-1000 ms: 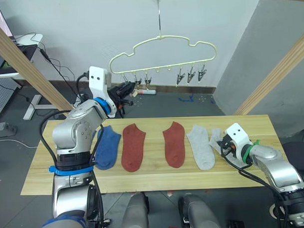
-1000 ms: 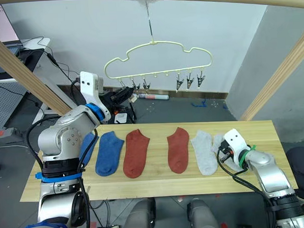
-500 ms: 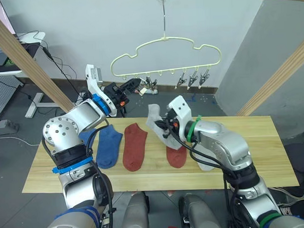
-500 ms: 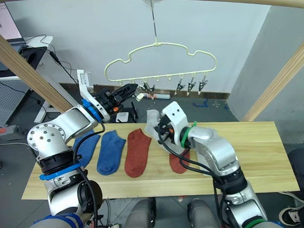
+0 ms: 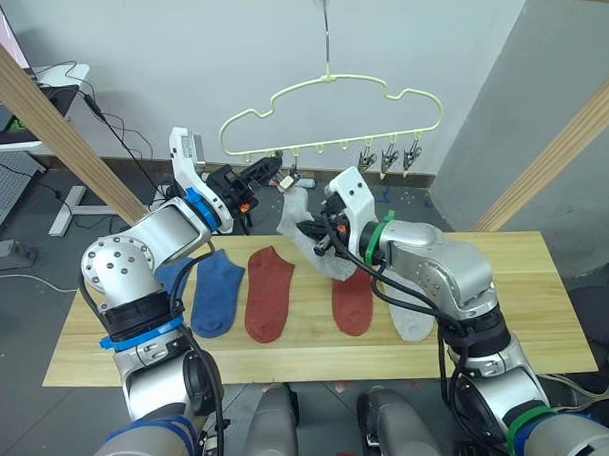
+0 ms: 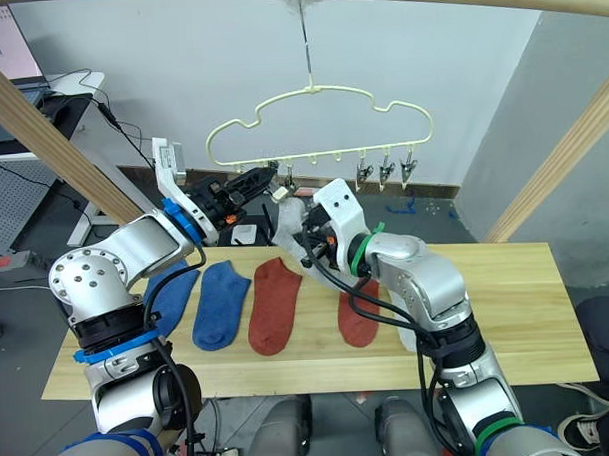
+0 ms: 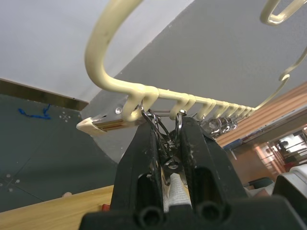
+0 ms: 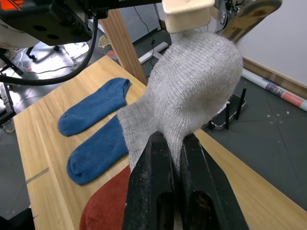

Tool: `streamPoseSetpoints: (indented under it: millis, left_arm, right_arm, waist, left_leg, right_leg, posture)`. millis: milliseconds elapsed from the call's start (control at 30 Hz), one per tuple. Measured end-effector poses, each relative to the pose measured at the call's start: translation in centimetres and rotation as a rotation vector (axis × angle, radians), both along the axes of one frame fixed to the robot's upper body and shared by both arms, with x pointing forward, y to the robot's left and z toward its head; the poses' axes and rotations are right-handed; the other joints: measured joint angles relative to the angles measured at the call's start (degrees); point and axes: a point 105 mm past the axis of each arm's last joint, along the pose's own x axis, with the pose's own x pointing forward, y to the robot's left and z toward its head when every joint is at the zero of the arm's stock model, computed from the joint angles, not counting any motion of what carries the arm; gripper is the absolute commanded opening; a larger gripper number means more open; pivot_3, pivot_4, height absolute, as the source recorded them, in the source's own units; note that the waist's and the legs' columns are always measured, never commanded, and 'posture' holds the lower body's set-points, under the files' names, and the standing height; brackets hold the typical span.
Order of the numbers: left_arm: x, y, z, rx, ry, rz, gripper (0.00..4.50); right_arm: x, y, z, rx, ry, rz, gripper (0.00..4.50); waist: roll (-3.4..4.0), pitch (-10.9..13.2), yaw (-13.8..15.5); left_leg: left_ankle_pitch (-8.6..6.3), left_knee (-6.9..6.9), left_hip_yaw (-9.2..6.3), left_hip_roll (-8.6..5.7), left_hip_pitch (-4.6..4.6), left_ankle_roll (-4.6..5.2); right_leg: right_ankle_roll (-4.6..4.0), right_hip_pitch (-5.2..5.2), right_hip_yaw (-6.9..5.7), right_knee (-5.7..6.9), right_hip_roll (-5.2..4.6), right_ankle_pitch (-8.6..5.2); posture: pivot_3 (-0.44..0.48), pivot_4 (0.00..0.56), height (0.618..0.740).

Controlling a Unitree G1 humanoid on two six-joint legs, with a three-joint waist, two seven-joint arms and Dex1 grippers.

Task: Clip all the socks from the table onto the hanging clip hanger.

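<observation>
Your right end effector (image 5: 318, 235) is gripping the grey sock (image 5: 296, 214), its top sitting just at 4 o'clock from the clip (image 7: 165, 139) your left end effector (image 5: 271, 170) is squeezing.

Pale grey wall (image 5: 178, 52), dark floor (image 5: 25, 248), slanting wooden frame poles (image 5: 51, 127) around.

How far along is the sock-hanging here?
No sock hangs clipped yet. In hand: the right gripper lifts a grey sock to the clip the left gripper squeezes on the hanger. Left: the other five socks on the table.
</observation>
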Motion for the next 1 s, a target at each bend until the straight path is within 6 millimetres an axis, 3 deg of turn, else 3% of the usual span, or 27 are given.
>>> streamPoseSetpoints:
  millis: [533,1000]
  left_arm:
    - [0.0,0.0,-0.1,0.005,-0.004,0.005,0.27]
    - [0.0,0.0,0.1,-0.003,-0.012,0.003,0.27]
  right_arm:
    - [-1.1,0.0,0.6,0.03,0.036,0.039,0.05]
    - [-0.3,-0.2,1.1,0.06,0.047,0.001,0.05]
  waist:
    - [0.0,0.0,0.0]
    - [0.0,0.0,0.0]
  left_leg:
    - [0.0,-0.03,0.0,0.0,0.0,0.0]
    - [0.0,-0.06,0.0,0.0,0.0,0.0]
  right_leg:
    - [0.0,-0.01,0.01,-0.02,0.0,0.0]
    - [0.0,-0.02,0.01,-0.04,0.01,0.0]
  posture:
    - [0.063,0.261,0.74]
    - [0.069,0.262,0.74]
